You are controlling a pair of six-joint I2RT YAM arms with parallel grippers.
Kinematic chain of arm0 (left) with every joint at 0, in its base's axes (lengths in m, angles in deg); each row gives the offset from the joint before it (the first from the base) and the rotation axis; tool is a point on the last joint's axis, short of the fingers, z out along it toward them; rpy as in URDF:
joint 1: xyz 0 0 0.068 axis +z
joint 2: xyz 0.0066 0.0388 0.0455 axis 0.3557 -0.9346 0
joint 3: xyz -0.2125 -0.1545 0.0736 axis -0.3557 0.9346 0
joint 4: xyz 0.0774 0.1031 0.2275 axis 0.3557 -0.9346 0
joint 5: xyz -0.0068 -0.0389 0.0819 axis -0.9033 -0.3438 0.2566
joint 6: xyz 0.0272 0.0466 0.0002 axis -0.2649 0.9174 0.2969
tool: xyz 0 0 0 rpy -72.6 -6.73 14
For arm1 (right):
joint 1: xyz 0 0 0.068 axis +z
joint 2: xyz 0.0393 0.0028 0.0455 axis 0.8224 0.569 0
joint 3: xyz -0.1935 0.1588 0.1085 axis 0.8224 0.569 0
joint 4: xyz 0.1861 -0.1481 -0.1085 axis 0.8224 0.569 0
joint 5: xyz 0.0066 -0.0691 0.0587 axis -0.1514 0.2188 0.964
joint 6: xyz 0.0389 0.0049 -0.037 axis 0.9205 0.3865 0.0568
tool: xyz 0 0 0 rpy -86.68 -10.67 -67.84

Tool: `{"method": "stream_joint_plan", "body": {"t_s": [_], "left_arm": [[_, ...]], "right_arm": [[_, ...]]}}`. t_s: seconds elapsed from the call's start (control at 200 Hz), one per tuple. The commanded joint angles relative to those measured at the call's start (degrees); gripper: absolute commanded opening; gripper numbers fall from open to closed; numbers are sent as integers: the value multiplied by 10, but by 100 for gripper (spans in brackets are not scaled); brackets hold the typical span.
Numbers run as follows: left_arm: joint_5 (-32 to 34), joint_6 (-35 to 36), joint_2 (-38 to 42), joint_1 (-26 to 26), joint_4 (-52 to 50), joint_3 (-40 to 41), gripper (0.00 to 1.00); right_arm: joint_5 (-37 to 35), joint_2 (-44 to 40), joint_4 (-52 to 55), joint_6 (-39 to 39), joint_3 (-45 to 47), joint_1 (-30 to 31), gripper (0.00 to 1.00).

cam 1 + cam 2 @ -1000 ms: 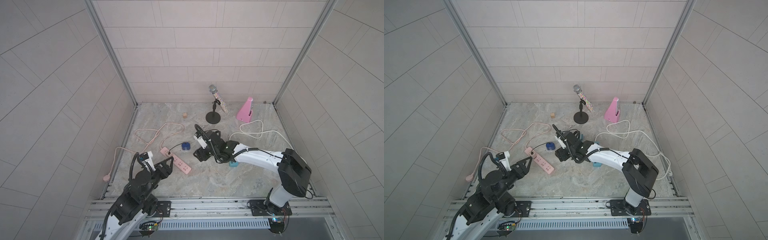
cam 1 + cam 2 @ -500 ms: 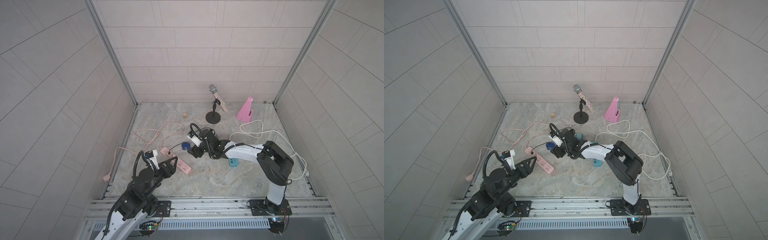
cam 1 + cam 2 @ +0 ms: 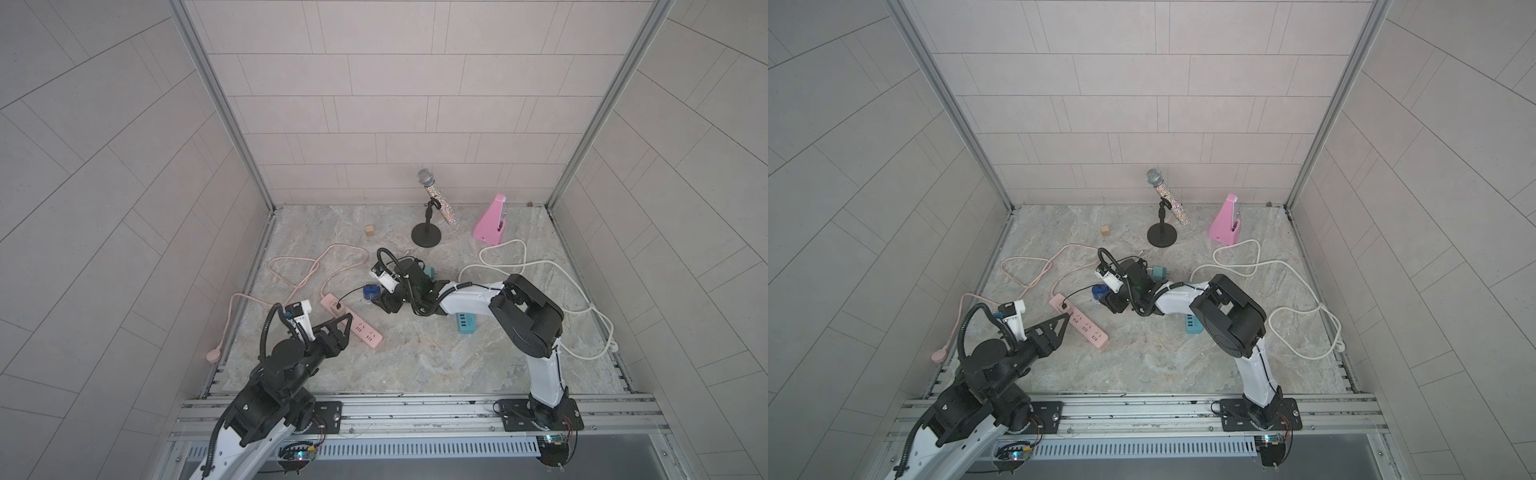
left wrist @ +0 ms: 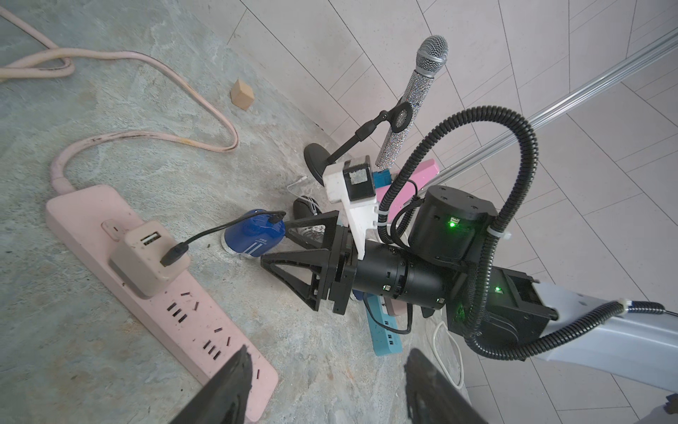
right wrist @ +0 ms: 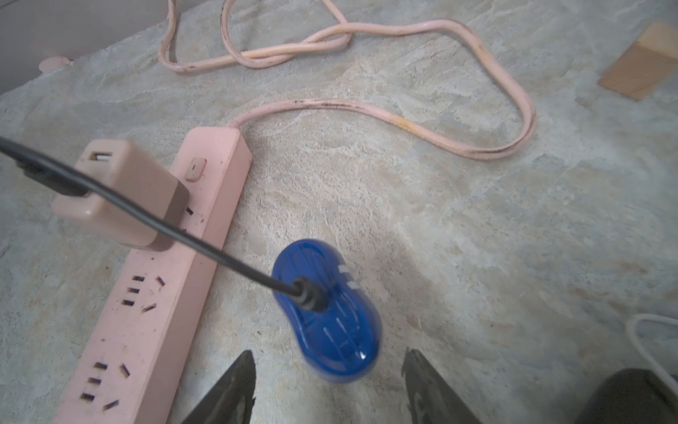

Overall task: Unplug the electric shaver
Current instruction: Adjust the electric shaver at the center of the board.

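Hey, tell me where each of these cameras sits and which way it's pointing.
Top views: high above the front rail, looking down at the marble floor and back wall; left arm and right arm show.
Left wrist: on the left arm, facing across the pink power strip to the open right pincer; the open left pincer frames the edge.
Right wrist: on the right arm, looking down at the blue shaver between the right pincer's tips.
Shared: both wrist views show shaver, black cable, charger, strip.

I see the small blue shaver [image 5: 326,312] sitting on the counter [image 5: 458,220], just beside the pink power strip [image 5: 154,301]. A black cable [image 5: 205,249] is plugged into its end and runs to a beige USB adapter [image 5: 117,194] seated in the strip.
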Motion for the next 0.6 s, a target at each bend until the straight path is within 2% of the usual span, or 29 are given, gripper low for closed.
{"method": "stream_joint_plan", "body": {"t_s": [0.0, 0.485, 0.595], "left_arm": [[9, 12, 4, 1, -4, -15, 70], [13, 13, 4, 2, -12, -19, 71], [11, 14, 4, 2, -12, -19, 71]], "right_arm": [[10, 13, -31, -10, -7, -5, 63], [52, 40, -39, -7, -22, -13, 54], [52, 42, -56, -3, -19, -13, 48]]}}
